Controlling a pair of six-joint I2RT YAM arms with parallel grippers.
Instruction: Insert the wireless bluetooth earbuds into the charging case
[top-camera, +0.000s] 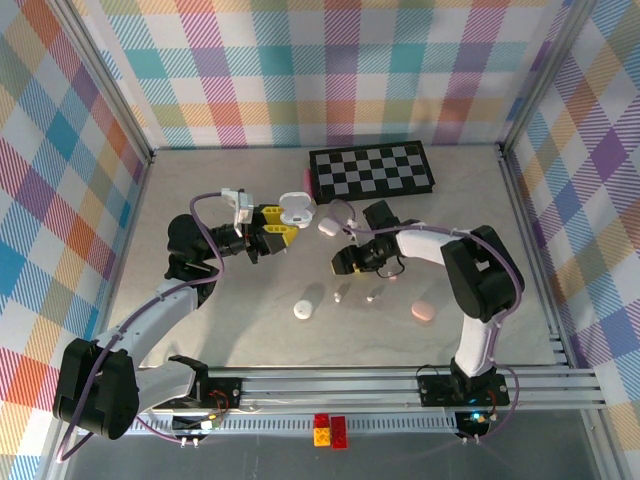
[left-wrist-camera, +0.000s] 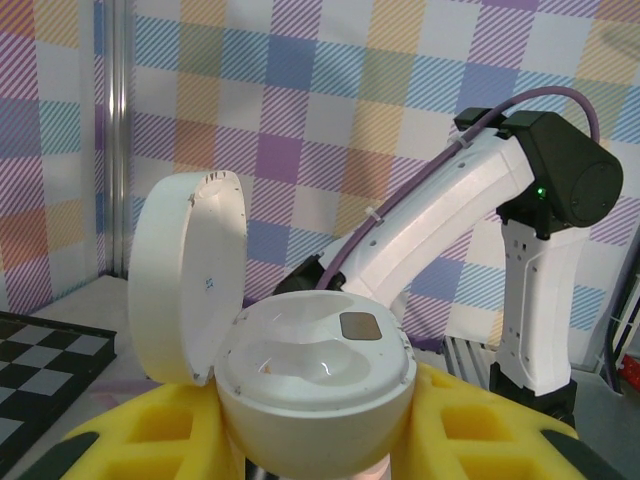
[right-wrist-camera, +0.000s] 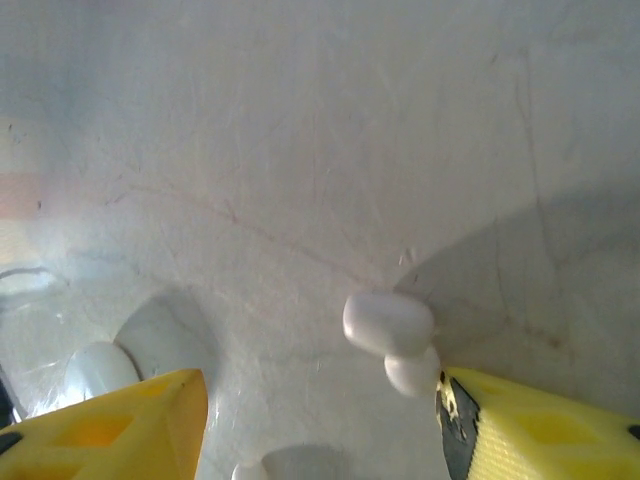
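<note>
Jaws of the left gripper (left-wrist-camera: 316, 445) pinch a rounded white plastic charging case (left-wrist-camera: 315, 372) between yellow pads, its lid hinged open and standing up. Jaws of the right gripper (right-wrist-camera: 322, 388) stand spread over the pale grey tabletop (right-wrist-camera: 300, 150). A tiny white stemmed plastic earbud (right-wrist-camera: 388, 332) touches one fingertip, seemingly not clamped.

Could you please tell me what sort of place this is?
Probably a robot test cell: plaid walls enclose a grey tabletop, the left arm and right arm stand on an aluminium rail, and a checkerboard lies behind.
</note>
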